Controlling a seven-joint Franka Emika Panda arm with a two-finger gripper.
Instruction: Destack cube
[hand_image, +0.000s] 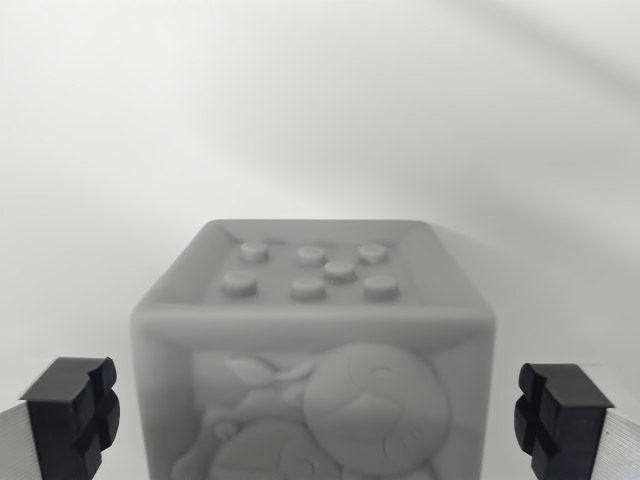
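The wrist view showed one cube (312, 350), pale grey, filling the lower middle of the frame. Only this one cube could be counted; its base ran off the bottom edge, so whatever it stood on, another cube or the bench (320, 110), could not be told. Its top face carried seven round raised studs (340, 268): three in the far row, one set between the rows toward the wrist view's right, and three in the near row. A raised rim framed that top face. The face turned to the camera bore a relief carving with one large round shape at its right and leafy or curled forms at its left; the lower part was cut off and the detail was soft.

The gripper (320, 420) stood open, with two fingers in view. One black fingertip (72, 412) sat at the lower left corner and the other at the lower right (560, 420), each on a white finger body. The cube lay between them, with a clear gap on each side, so neither tip touched it. The tips were level with the cube's upper front face, below its top edge.

Behind the cube the bench was a plain white surface, blurred, with faint bands of light and shade across it.
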